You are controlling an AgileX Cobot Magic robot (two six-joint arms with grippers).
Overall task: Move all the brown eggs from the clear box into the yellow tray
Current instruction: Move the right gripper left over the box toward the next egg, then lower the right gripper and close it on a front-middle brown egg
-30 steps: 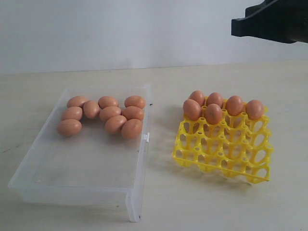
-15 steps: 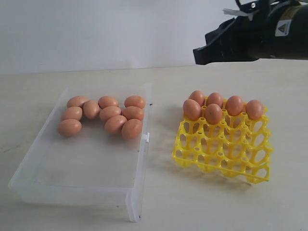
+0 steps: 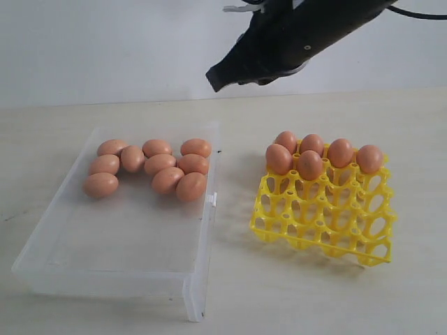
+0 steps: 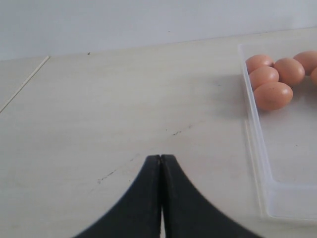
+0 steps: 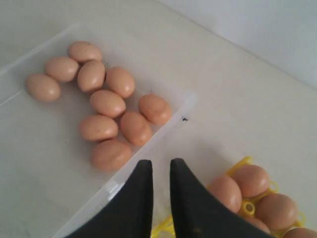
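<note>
The right arm [image 3: 307, 28] comes in from the upper right of the exterior view and slopes down toward the left. Its dark right pincer [image 3: 215, 78] hangs in the air above the far middle of the bench [image 3: 419, 300], touching nothing. The two fingers [image 5: 136, 198] stand a narrow slit apart, with nothing between them. The left pincer [image 4: 161, 158] sits low over the bench, its tips pressed together and empty.
</note>
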